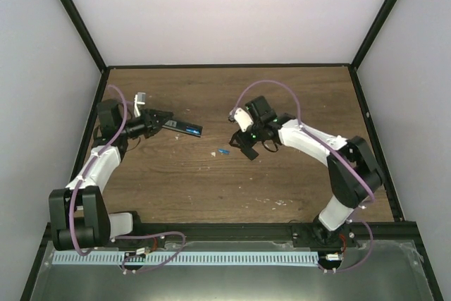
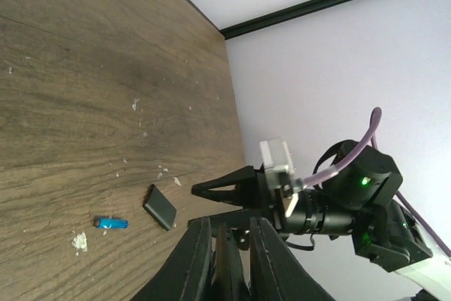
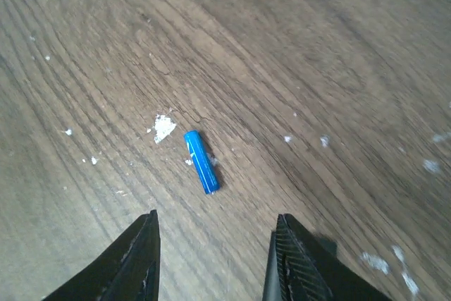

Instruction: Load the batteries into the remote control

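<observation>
My left gripper (image 1: 163, 122) is shut on the remote control (image 1: 186, 129), a slim black bar that sticks out to the right from the jaws. In the left wrist view the remote (image 2: 227, 262) shows edge-on between the left gripper's (image 2: 229, 229) fingers. One blue battery (image 1: 224, 151) lies on the table, just left of my right gripper (image 1: 243, 147). In the right wrist view this battery (image 3: 201, 161) lies flat a little ahead of the right gripper (image 3: 215, 244), which stands open and holds nothing. The same battery (image 2: 110, 223) also shows in the left wrist view.
A short black cover piece (image 2: 160, 206) lies on the wooden table (image 1: 211, 188) between the battery and the right gripper's fingertips (image 2: 196, 189). Small white flecks dot the wood. Black frame rails and pale walls (image 1: 42, 103) close in the table on three sides.
</observation>
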